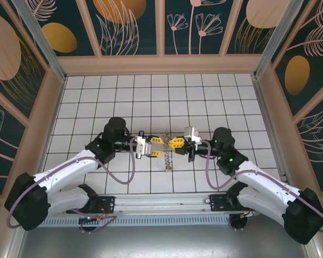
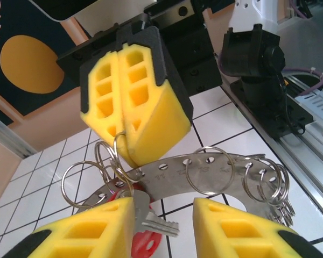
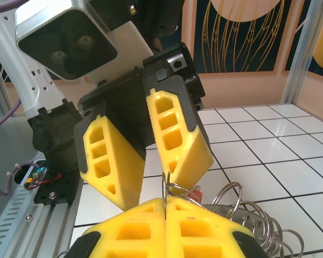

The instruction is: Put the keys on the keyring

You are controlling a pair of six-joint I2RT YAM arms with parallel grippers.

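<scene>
The keyring (image 2: 204, 171) (image 1: 168, 159) is a flat grey metal band with holes and several small split rings, held off the tiles between both arms; it also hangs below the grippers. My right gripper (image 3: 165, 204) is shut on one thin split ring at the band's end, and the same pinch shows from the left wrist (image 2: 127, 153). My left gripper (image 2: 164, 207) is open. The silver key (image 2: 151, 217) with its red tag (image 2: 142, 243) lies against the inner face of its left finger, head up among the split rings. I cannot tell whether it is threaded on one.
The grippers meet tip to tip over the white tiled floor (image 1: 215, 102), the left gripper (image 1: 156, 146) facing the right gripper (image 1: 175, 143). A metal rail (image 1: 167, 203) runs along the near edge by the arm bases. Patterned walls enclose the floor on three sides.
</scene>
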